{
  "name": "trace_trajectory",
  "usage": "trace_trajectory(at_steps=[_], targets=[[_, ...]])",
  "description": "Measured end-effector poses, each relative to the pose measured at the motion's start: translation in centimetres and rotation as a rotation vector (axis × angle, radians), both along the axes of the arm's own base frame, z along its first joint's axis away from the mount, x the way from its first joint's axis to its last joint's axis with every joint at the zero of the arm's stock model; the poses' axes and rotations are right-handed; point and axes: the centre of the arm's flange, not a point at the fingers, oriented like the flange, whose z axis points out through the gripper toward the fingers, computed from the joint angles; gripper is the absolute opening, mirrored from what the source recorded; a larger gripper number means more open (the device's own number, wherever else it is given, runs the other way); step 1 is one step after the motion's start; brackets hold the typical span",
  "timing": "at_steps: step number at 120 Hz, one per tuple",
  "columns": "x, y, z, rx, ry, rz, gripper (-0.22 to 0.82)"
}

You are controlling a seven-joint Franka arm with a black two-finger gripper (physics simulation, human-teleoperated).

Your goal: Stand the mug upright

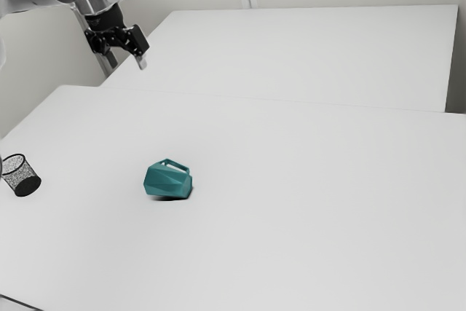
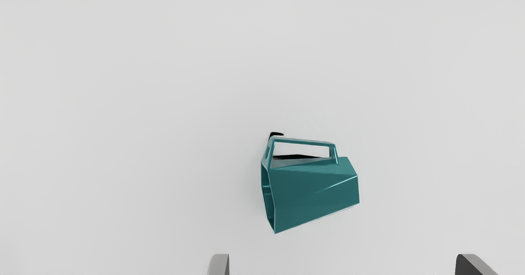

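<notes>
Gripper (image 1: 127, 62) is up above the desk (image 1: 291, 231), well apart from the mug. Jaws released: wide apart, nothing between them. Teal mug (image 1: 169, 182) is down on its side on the desk, not upright. Wrist view: handle (image 2: 303, 141) on the mug's side away from the fingertips, mouth facing sideways. Dark mesh cup (image 1: 20, 174) sits at the exterior view's left edge.

Mesh cup (image 1: 22, 177), perhaps, on table (image 1: 306, 209)
</notes>
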Motion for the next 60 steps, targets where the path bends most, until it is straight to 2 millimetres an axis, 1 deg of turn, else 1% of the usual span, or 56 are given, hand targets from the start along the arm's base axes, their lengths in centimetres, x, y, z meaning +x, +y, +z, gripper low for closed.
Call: trace_trajectory(at_steps=[19,29,44,48,53,60], targets=[[-0.3,0.0,0.1,-0.001,0.010,-0.005,0.60],[-0.7,-0.1,-0.7,-0.003,0.030,-0.006,0.60],[-3.8,-0.5,-0.9,-0.025,0.056,-0.003,0.60],[-4.9,-0.5,-1.3,-0.056,0.068,0.005,0.60],[-6.1,-0.4,-2.4,-0.115,0.091,0.017,0.60],[-7.1,-0.2,-4.6,-0.214,0.128,0.026,0.60]])
